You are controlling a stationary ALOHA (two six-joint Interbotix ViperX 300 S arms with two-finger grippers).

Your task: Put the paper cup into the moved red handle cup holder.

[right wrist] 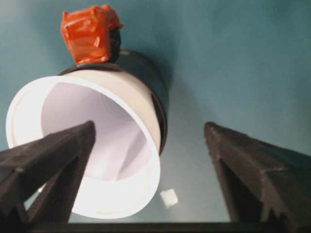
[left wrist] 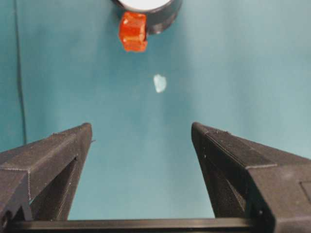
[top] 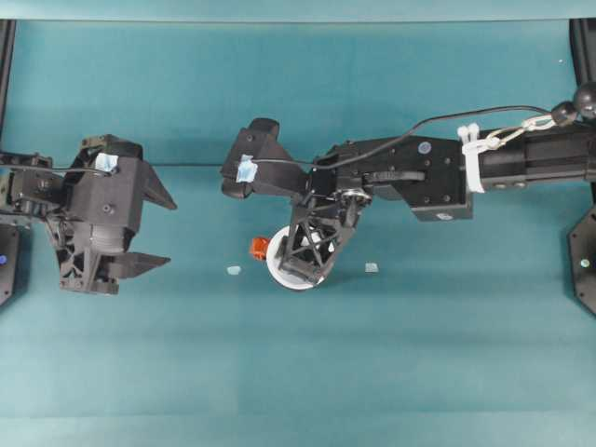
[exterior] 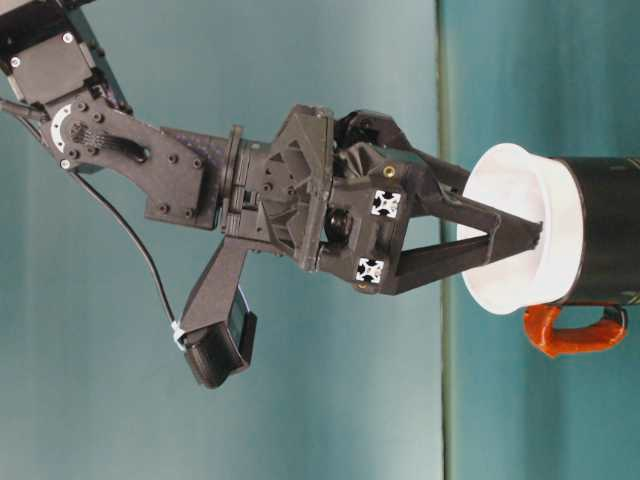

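The white paper cup (top: 278, 264) sits upright inside the black red handle cup holder (exterior: 603, 230), its rim above the holder's top. The orange-red handle (top: 259, 247) sticks out toward the left arm. My right gripper (top: 312, 265) hangs open right over the cup; in the right wrist view one finger (right wrist: 58, 155) is inside the cup (right wrist: 121, 121) and the other stands well outside the holder (right wrist: 146, 68). My left gripper (top: 170, 233) rests open and empty at the table's left, facing the handle (left wrist: 133, 31) from a distance.
Two small pale scraps lie on the teal cloth, one (top: 233, 270) left of the holder, one (top: 372, 267) right of it. Black frame posts (top: 582, 56) stand at the table's side edges.
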